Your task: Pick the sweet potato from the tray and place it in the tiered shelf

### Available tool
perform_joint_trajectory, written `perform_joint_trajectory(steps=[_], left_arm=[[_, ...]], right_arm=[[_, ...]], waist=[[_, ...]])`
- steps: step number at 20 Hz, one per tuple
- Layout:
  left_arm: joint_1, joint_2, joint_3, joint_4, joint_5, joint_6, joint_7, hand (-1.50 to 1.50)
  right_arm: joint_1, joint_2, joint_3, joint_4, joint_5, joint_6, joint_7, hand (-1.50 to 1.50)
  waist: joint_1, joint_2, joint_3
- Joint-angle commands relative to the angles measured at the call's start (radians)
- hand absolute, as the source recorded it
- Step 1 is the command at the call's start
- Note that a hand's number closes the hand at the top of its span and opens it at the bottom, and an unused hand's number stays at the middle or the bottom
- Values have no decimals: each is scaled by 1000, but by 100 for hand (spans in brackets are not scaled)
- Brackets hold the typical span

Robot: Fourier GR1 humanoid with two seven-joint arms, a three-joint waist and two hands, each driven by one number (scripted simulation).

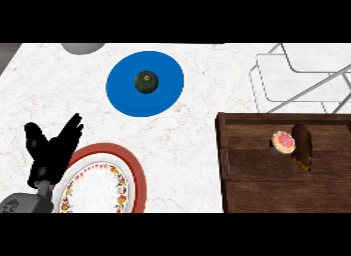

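A brown, oblong sweet potato [302, 142] lay on its side inside the dark wooden tray [241, 165] at the table's [200, 145] right side, touching a small round pink-topped pastry [284, 141] on its left. The white wire tiered shelf [311, 75] stood just beyond the tray. The left robot hand [54, 145] rested with fingers spread wide and holding nothing, over the rim of a red-bordered plate [126, 170]. A blue plate [145, 83] carried a dark round item [145, 82].

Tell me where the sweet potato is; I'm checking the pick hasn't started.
In the head view the sweet potato lies in the wooden tray at lower right, beside a pink-iced donut, below the white tiered shelf.
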Motion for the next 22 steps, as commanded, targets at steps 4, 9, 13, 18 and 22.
perform_joint_trajectory(steps=[4, 9, 13, 18, 22], left_arm=[[8, -31, -15, 12, -24, 4, 11, 0], [-8, -46, -18, 20, -24, -1, 39, 0], [-9, -69, -5, 52, -41, 7, 1, 0], [60, -10, 20, -50, -23, -24, 35, 0], [46, -40, 18, 10, -44, -23, 8, 0]], right_arm=[[-264, -21, 195, 133, 146, 26, 272, -150], [-372, 80, 329, 174, 196, 37, 401, -150], [-437, 139, 388, 284, 236, 84, 365, -150], [-457, 169, 417, 394, 273, 117, 378, -150], [-481, 252, 470, 419, 384, 84, 410, -150]], waist=[[16, 6, -4], [12, 5, -5], [-5, 3, -4], [-2, -1, -3], [-12, 0, -3]])
